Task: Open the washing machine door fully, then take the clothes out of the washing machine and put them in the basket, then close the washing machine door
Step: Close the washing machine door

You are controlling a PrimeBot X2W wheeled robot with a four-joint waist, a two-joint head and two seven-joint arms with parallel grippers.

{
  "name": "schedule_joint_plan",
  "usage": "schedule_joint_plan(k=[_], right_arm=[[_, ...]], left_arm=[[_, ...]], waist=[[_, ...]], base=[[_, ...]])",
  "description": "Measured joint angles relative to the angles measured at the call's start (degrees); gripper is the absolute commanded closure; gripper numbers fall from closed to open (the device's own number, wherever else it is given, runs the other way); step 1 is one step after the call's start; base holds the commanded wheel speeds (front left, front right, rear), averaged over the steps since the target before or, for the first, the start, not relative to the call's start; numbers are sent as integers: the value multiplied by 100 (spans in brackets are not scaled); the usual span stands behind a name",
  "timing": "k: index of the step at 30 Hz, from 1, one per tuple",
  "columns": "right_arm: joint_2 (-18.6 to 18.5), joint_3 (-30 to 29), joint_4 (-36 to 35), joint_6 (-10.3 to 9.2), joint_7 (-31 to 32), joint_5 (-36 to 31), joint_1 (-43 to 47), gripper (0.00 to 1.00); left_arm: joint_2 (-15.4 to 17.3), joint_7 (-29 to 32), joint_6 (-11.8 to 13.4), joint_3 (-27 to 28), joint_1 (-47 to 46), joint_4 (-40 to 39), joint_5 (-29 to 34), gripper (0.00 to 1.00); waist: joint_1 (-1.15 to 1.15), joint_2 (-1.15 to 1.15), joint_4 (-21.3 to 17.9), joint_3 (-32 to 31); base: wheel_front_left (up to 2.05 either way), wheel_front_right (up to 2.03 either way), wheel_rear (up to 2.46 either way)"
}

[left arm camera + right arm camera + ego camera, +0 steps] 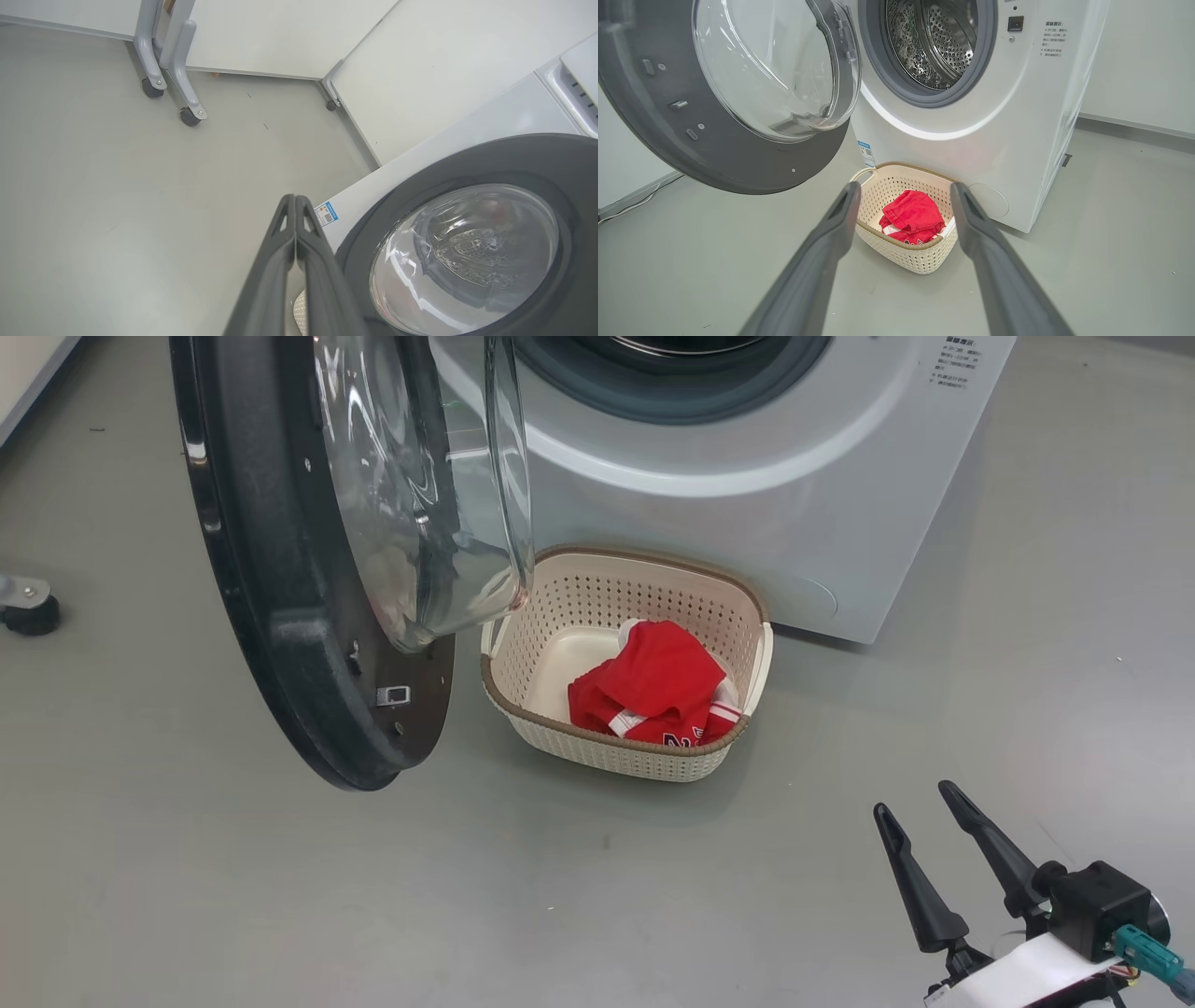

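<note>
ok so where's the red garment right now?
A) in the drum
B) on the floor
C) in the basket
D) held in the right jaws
C: the red garment lies inside the basket on the floor in front of the washing machine, and the drum looks empty in the right wrist view.

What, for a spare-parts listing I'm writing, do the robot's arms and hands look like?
The left hand and right hand each have two long, tapering dark grey fingers with a slotted recess near the tip. Behind the right hand sit a black boxy block, a teal connector and a white forearm cover.
</note>
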Motion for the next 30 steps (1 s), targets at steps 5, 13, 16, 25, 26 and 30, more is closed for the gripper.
schedule_joint_plan(k=[5,13,16,25,26,30], right_arm=[[-37,31,-14,0,1,2,-9,0],[-35,80,-8,0,0,14,-92,0],[-33,46,-4,0,0,15,-92,0],[12,16,7,0,0,62,-94,0],[12,25,12,0,0,62,-94,0],[36,26,16,0,0,63,-94,0]], left_arm=[[-445,154,4,21,-411,65,-493,100],[-835,454,48,23,-747,229,-977,100],[-996,559,49,0,-842,288,-1174,100],[-1390,942,48,-213,-1005,734,-1378,100],[-1428,987,48,-246,-1061,768,-1427,100],[-1510,1076,48,-338,-1172,873,-1482,100]], waist=[[0,0,-36,57],[0,0,-97,17],[0,0,-113,6],[0,0,-164,-36],[0,0,-165,-39],[0,0,-180,-52]], base=[[0,0,0],[0,0,0],[0,0,0],[0,0,0],[0,0,0],[0,0,0]])
